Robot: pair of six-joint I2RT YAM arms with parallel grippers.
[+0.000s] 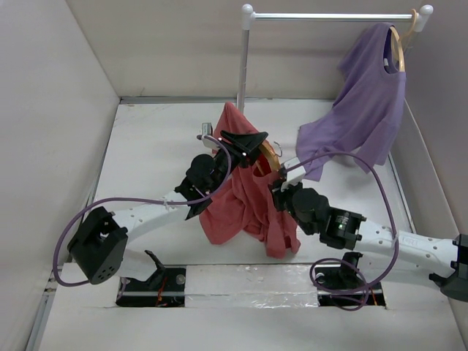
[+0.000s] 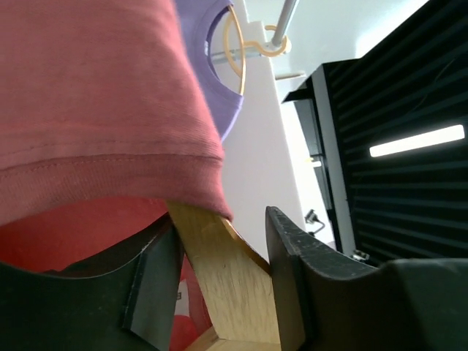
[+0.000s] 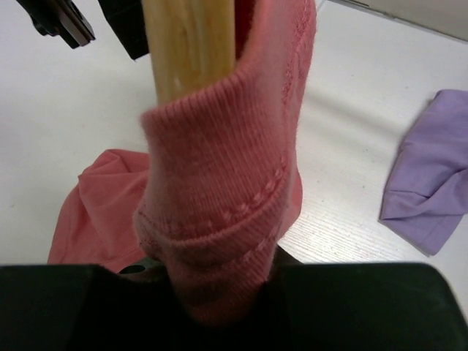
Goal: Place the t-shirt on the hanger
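left pincer (image 2: 219, 223): clenched on the hanger (image 2: 227, 292), one finger on each side of a wooden arm, holding it up off the surface (image 1: 153, 146). in the top view this pincer sits at the middle of the work area, above the hanging cloth.

right pincer (image 1: 279, 183): grasping the t-shirt (image 1: 245, 201) at its ribbed neckband. its wrist view shows the band folded and running down into the black pincer body (the fingers themselves are hidden by the cloth). the wooden arm stands just behind the band, touching it.

t-shirt: draped over the hanger between the two pincers. the left wrist view shows a stitched hem lying across the wood. the bulk hangs down towards the surface; whether it touches cannot be confirmed.

other items: a purple t-shirt (image 1: 369, 102) hangs on a paler hanger (image 1: 398, 47), hooked on the white rail (image 1: 329, 16) at the far right, well apart from the coral one.
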